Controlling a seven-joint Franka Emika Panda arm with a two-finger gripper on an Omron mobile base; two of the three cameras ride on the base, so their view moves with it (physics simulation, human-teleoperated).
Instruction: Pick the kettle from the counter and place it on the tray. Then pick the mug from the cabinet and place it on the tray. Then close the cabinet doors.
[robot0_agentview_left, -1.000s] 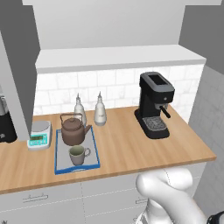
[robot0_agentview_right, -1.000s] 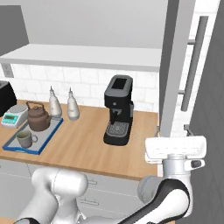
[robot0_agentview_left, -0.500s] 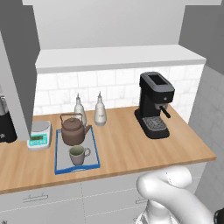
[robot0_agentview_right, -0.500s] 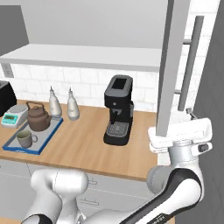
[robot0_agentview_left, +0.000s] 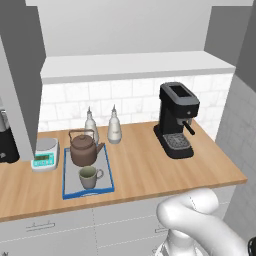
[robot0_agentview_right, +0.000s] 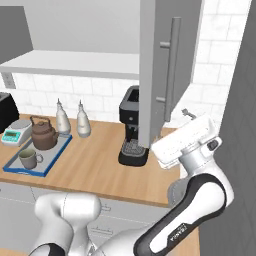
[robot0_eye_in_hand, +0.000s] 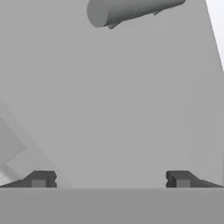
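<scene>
Cabinet door plain grey, slim metal bar handle; hand spread wide

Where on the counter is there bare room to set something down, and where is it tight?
Free: the counter between the tray and the coffee machine, and its front edge. Crowded: the left end, with kettle, mug, scale and two bottles.
</scene>
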